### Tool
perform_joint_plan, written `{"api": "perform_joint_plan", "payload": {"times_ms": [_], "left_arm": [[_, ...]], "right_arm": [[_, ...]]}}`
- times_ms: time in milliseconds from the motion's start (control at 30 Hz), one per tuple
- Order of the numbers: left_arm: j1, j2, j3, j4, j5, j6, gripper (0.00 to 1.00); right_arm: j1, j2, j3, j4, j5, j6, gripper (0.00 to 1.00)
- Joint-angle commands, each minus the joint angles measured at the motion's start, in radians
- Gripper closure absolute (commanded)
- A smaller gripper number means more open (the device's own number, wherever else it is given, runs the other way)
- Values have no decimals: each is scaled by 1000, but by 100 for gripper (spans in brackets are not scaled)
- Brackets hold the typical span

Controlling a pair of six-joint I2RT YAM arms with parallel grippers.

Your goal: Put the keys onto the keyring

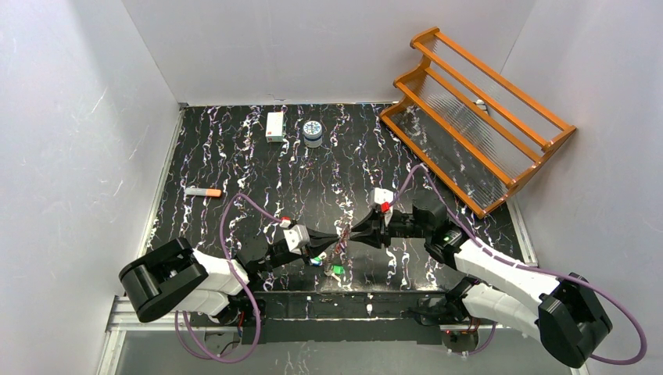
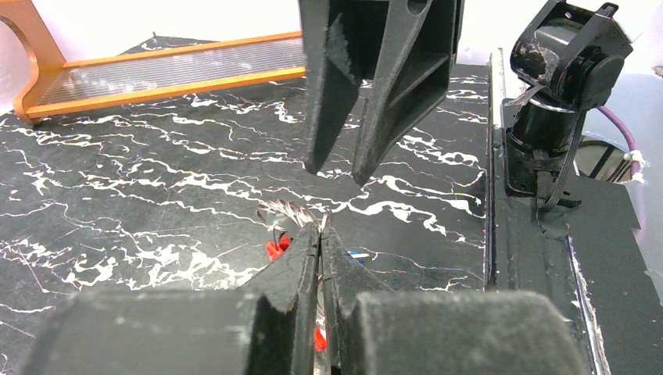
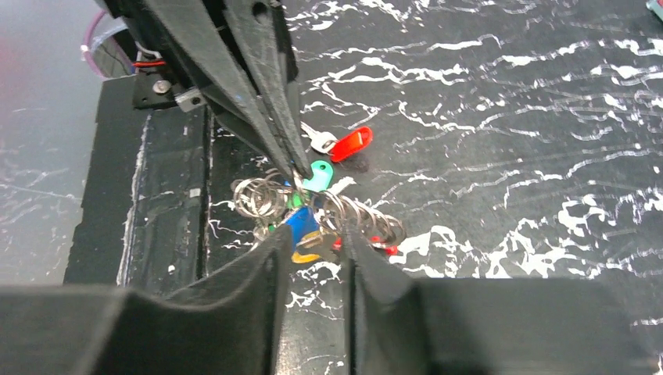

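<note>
The keyring point(image 3: 262, 195), a tangle of thin silver coils, hangs with a bunch of keys point(image 1: 336, 251) between the two grippers near the table's front edge. Blue point(image 3: 301, 221), yellow point(image 3: 306, 255) and green point(image 3: 319, 173) caps show in the bunch. My left gripper point(image 2: 321, 226) is shut, with a thin silver sliver of the ring pinched at its tips point(image 3: 296, 167). My right gripper point(image 3: 313, 234) faces it and stands open, its fingertips on either side of the blue and yellow caps. A red-capped key point(image 3: 350, 144) lies loose on the table just beyond.
An orange wooden rack point(image 1: 481, 113) leans at the back right. A white box point(image 1: 274, 126) and a small round tin point(image 1: 313, 133) stand at the back. An orange-tipped marker point(image 1: 203, 191) lies at the left. The table's front rail point(image 2: 491, 195) runs close by the grippers.
</note>
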Motion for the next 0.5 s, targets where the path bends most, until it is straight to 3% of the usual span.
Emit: {"api": "perform_joint_plan", "payload": {"times_ms": [0, 167, 467], "left_arm": [[-1, -27, 6, 129, 2, 4, 100], [0, -24, 9, 127, 10, 5, 100], [-1, -27, 12, 127, 19, 4, 100]], "right_arm": [[6, 8, 1, 92, -125, -40, 69], [6, 61, -1, 175, -207, -15, 71], [9, 148, 29, 241, -208, 14, 66]]}}
